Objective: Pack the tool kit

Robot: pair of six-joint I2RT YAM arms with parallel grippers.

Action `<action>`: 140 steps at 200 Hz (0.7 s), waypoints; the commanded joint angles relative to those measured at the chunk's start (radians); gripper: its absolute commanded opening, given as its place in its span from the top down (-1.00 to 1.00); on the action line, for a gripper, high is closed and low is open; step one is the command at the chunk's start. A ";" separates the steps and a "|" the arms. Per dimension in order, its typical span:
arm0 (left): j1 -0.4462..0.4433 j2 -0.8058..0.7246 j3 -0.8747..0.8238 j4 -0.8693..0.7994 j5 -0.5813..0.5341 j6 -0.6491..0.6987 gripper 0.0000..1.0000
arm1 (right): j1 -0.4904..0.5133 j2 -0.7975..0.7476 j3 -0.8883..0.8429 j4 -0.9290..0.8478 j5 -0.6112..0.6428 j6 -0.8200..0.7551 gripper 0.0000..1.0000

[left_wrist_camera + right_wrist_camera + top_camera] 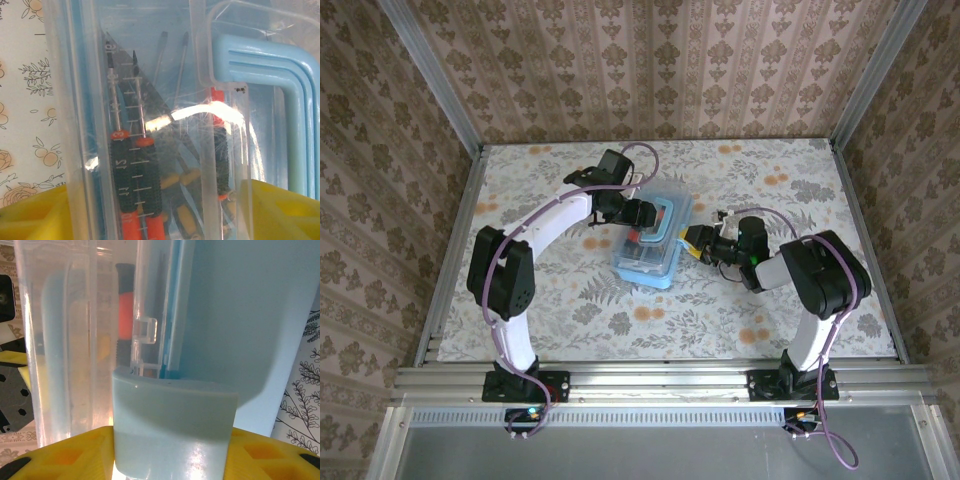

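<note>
The tool kit box (648, 262), with a blue base and a clear lid, lies in the middle of the table. Through the lid (90, 100) I see screwdrivers (131, 170) with black and orange grips. Beside them runs the pale blue carry handle (280, 90). My left gripper (645, 213) reaches onto the box top from the left. Its yellow fingers (30, 210) press against both sides of a raised clear part of the lid. My right gripper (692, 240) meets the box's right side and is shut on a pale blue latch (172, 410), which fills the gap between its fingers (65, 457).
The floral tablecloth (770, 330) spreads around the box on all sides. Metal rails (450, 250) run along the table's left and right edges, and patterned walls stand behind them.
</note>
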 commanded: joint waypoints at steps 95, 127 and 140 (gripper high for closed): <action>-0.017 0.083 -0.036 -0.034 0.032 0.005 0.02 | -0.007 0.029 0.008 0.041 -0.001 -0.002 -0.13; -0.017 0.082 -0.040 -0.032 0.028 0.000 0.01 | -0.008 0.022 0.007 0.044 -0.008 -0.001 -0.21; -0.017 0.083 -0.040 -0.032 0.024 -0.004 0.01 | -0.012 0.010 0.002 0.043 -0.008 -0.001 -0.26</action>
